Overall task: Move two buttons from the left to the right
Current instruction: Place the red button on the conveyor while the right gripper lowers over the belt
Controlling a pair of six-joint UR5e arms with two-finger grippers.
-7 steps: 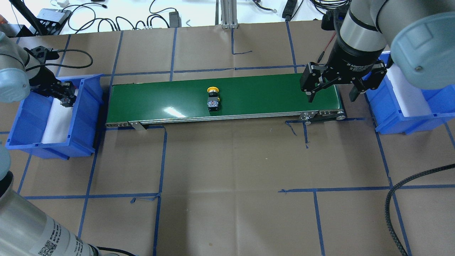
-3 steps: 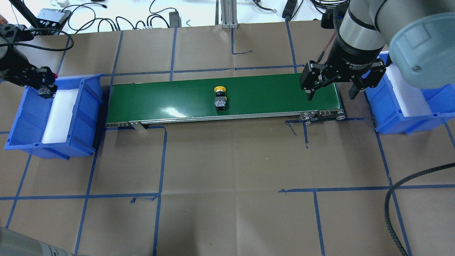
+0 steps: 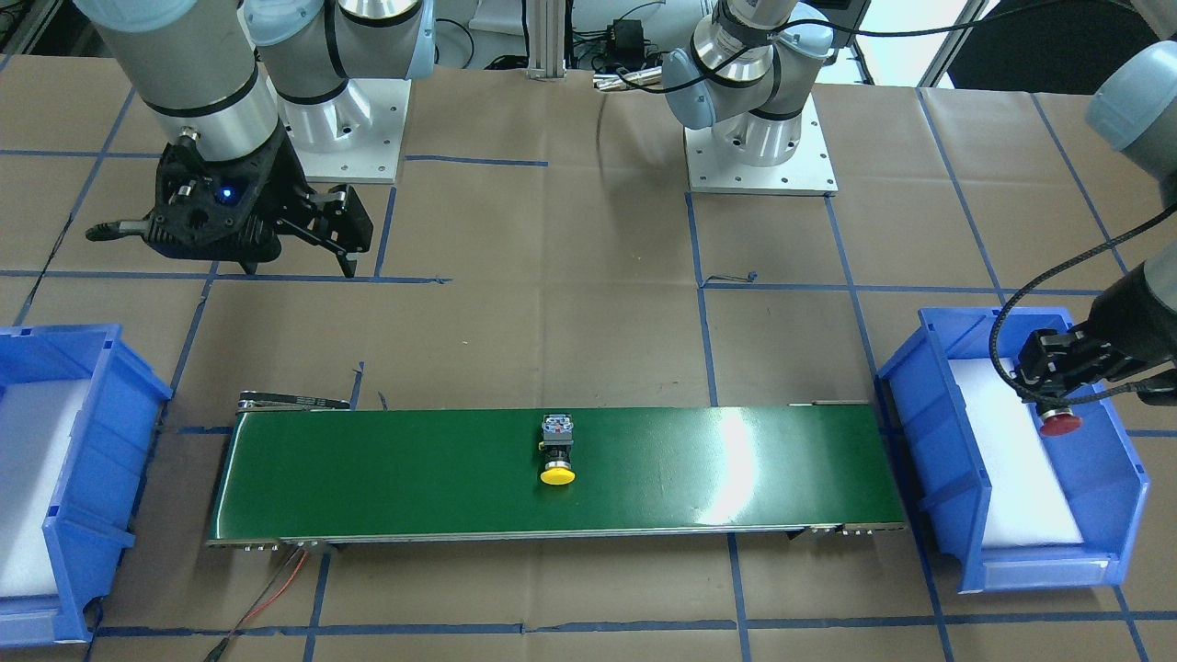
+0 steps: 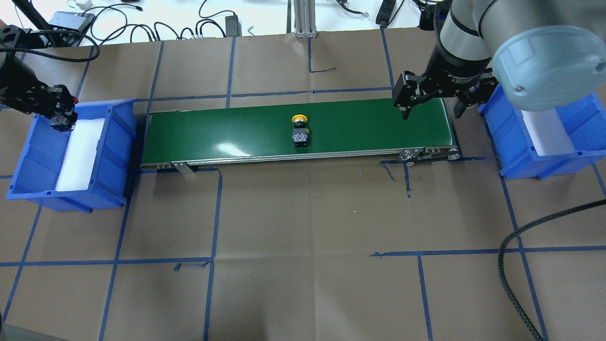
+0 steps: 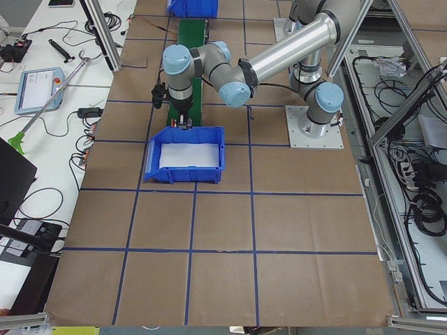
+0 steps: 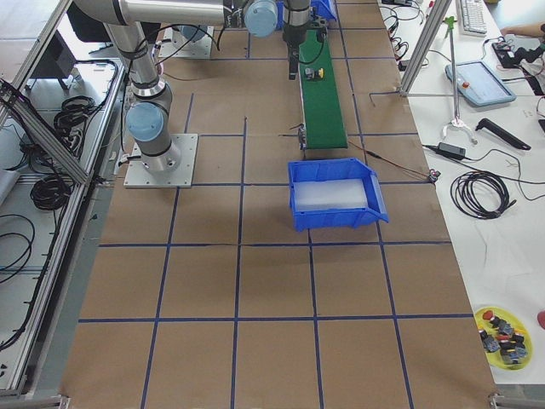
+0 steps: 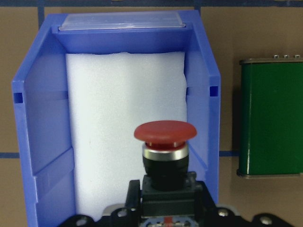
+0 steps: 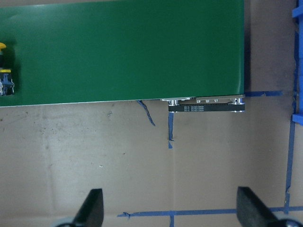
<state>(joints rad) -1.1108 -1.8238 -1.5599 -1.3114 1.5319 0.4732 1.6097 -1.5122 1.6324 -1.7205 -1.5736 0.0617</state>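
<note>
- I am holding the red button in the left gripper. The jaws are closed on its black body, the cap is sticking out beyond the fingertips, and it is hanging over the foam of the left bin.
- I am reading the step in hand as carrying it over the bin's belt-side wall to the near end of the green belt. I am planning to clear that wall first, then come down low before letting go. I want to lay it along the belt's middle so the round cap cannot roll it off an edge.
- The yellow button is lying on its side at mid-belt.
- The right gripper is waiting spread wide and empty over the table by the belt's far end, beside the right bin.
- Against a second ago, the left gripper has come up out of the bin with the red button. The yellow button has ridden further right, and the right gripper has drifted toward the belt's back edge.
</note>
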